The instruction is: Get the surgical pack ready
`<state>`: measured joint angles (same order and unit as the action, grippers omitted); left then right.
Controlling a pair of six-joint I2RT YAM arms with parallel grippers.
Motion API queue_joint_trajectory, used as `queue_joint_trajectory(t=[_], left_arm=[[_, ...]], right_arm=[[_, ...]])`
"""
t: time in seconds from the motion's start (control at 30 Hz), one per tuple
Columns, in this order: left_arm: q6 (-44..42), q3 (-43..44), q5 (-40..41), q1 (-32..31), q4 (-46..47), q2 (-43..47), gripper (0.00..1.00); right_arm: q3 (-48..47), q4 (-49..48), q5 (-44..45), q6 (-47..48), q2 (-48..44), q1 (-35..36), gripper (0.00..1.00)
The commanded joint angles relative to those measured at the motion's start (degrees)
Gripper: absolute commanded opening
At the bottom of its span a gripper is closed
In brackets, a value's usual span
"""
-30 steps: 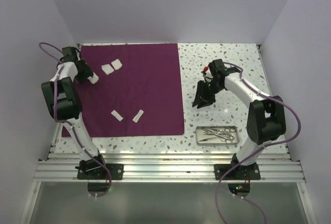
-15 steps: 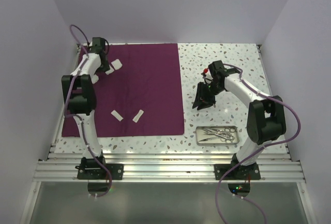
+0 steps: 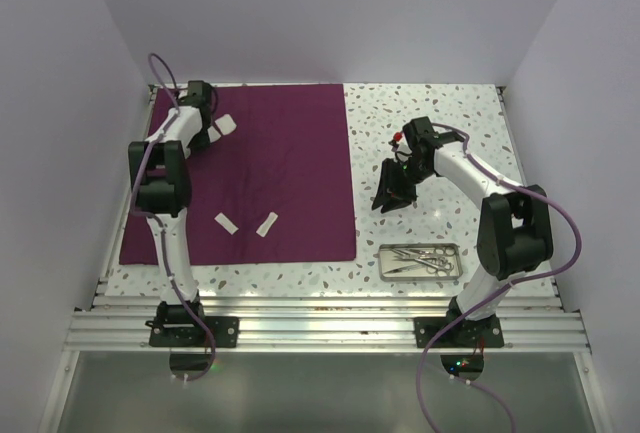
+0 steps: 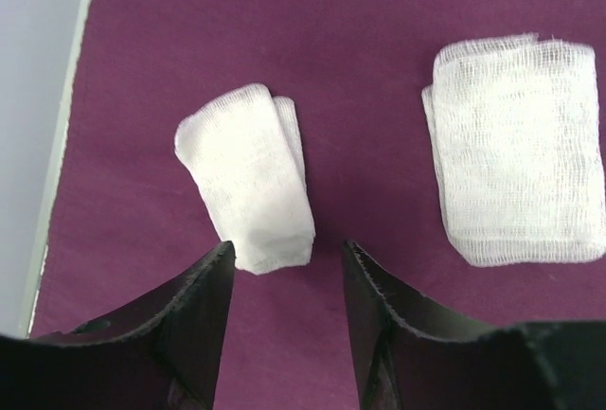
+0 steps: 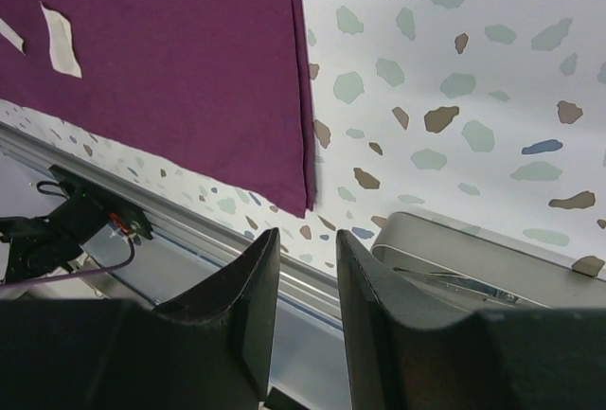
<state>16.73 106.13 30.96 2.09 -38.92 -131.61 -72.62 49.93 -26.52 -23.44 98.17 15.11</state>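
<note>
Five small white gauze pads [image 3: 266,224] lie on a large plum-purple cloth [image 3: 290,173], which is spread flat over the 9 o'clock half of the speckled terrazzo worktop [image 3: 450,113]. Two of them sit apart from each other toward the cloth's 6 o'clock edge. The other three are up in its 11 o'clock corner, where the left arm reaches.

The left wrist view shows two of these three side by side but not touching: a narrow folded pad [image 4: 248,183] and, at its 3 o'clock, a broader square pad [image 4: 516,150]. The left hand [image 4: 287,249] is half open and holds nothing. The near end of the narrow pad lies between its two black fingertips [image 4: 213,282]. Whether either tip touches the pad cannot be told.

The right hand [image 3: 388,198] hangs over bare worktop just past the cloth's 3 o'clock edge. Its fingers [image 5: 256,277] are parted by only a narrow gap and grip nothing.

At the worktop's 5 o'clock, close to the cloth, stands a small shallow steel tray [image 3: 384,265]. Inside it, silver scissor-like instruments [image 3: 420,258] lie in a loose heap.
</note>
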Motion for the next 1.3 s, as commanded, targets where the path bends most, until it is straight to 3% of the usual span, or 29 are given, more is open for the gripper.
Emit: queue_joint_trajectory(t=[0.0, 0.33, 0.53, 0.67, 0.83, 0.87, 0.97, 1.07, 1.27], left_arm=[[-2.14, 3.12, 3.32, -0.15, 1.56, -1.63, 0.52], [-3.20, 5.14, 3.49, -0.07, 1.83, -4.18, 0.43], [-3.46, 5.76, 3.32, 0.11, 1.74, -4.44, 0.33], [-3.20, 5.58, 2.26, 0.55, 1.30, -4.09, 0.24], [-2.76, 6.02, 1.65, 0.72, -0.36, -1.02, 0.04], [-2.50, 6.37, 1.47, 0.55, -1.07, 0.38, 0.00], [-1.09, 7.95, 0.60, 0.64, -4.93, 4.06, 0.00], [0.40, 3.84, -3.88, 0.46, -5.91, 11.69, 0.00], [1.20, -15.66, -20.74, -1.12, -1.34, 33.06, 0.00]], right_arm=[[-1.38, -0.10, -1.25, 0.24, -0.44, 0.27, 0.34], [-2.09, -0.19, -1.34, 0.06, 0.27, 0.27, 0.34], [-2.00, -0.01, -1.25, -0.03, 0.18, 0.27, 0.34], [-2.09, 0.08, -0.99, -0.03, -0.08, 0.27, 0.34], [-3.31, 0.34, -1.25, 0.15, -0.08, 0.27, 0.34], [-3.67, 0.43, -1.34, 0.32, -0.08, 0.27, 0.34], [-4.98, 1.57, -1.95, 1.03, -0.09, 0.35, 0.35], [-6.83, 3.50, -1.95, 1.56, 0.44, 1.58, 0.34], [-9.64, 4.91, -3.01, -2.57, -1.75, 5.10, 0.38]])
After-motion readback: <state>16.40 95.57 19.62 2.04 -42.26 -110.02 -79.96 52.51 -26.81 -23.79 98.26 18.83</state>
